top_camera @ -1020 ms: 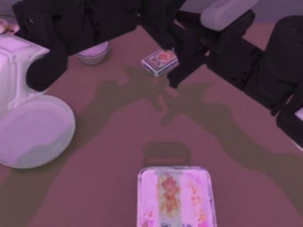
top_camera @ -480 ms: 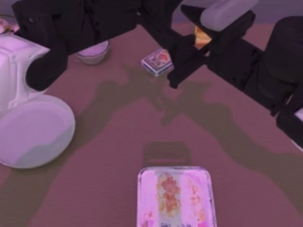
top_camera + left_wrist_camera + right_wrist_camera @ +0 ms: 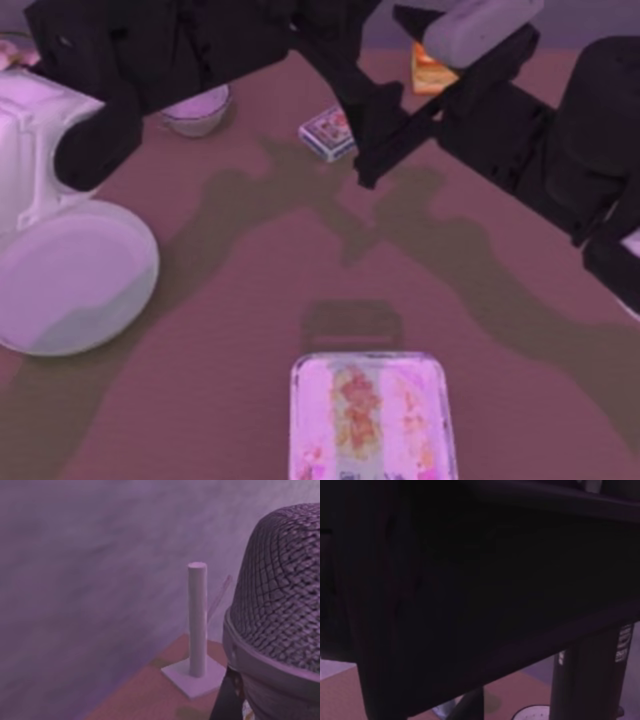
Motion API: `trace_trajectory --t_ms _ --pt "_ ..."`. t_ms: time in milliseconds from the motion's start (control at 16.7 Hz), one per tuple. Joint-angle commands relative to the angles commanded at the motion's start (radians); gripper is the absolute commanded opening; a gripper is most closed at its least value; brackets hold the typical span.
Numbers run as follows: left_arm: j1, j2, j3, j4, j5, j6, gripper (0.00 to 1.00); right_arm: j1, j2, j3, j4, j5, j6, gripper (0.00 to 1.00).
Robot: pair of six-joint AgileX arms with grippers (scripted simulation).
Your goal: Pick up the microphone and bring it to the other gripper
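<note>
The microphone's (image 3: 280, 615) round silver-grey mesh head fills one side of the left wrist view, close to the camera and raised above the table. My left gripper (image 3: 365, 95) reaches in from the top left and is shut on the microphone, whose black handle is lost among the dark arms in the top view. My right gripper (image 3: 375, 160) comes in from the right, its tapering black tip just below the left gripper, over the far middle of the table. The right wrist view is dark.
A card box (image 3: 325, 132) lies beside the two grippers, partly covered. An orange box (image 3: 428, 70) sits behind them. A small bowl (image 3: 195, 112), a white appliance (image 3: 30, 150) and a large white bowl (image 3: 70, 280) stand at the left. A tray (image 3: 370, 420) is at the near edge. A white post (image 3: 197, 625) stands on a square base.
The left gripper's end has shifted left, uncovering the orange box. The left gripper's end now covers more of the card box, and the two grippers are slightly farther apart.
</note>
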Motion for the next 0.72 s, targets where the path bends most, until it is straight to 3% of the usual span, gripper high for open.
trace_trajectory --t_ms 180,720 --pt "0.009 -0.010 0.002 -0.004 0.002 0.005 0.00 -0.008 -0.009 -0.024 -0.005 0.003 -0.005 1.00" --pt "0.162 -0.086 -0.065 -0.013 0.133 0.009 0.00 -0.039 -0.279 -0.245 -0.050 -0.042 -0.004 1.00"
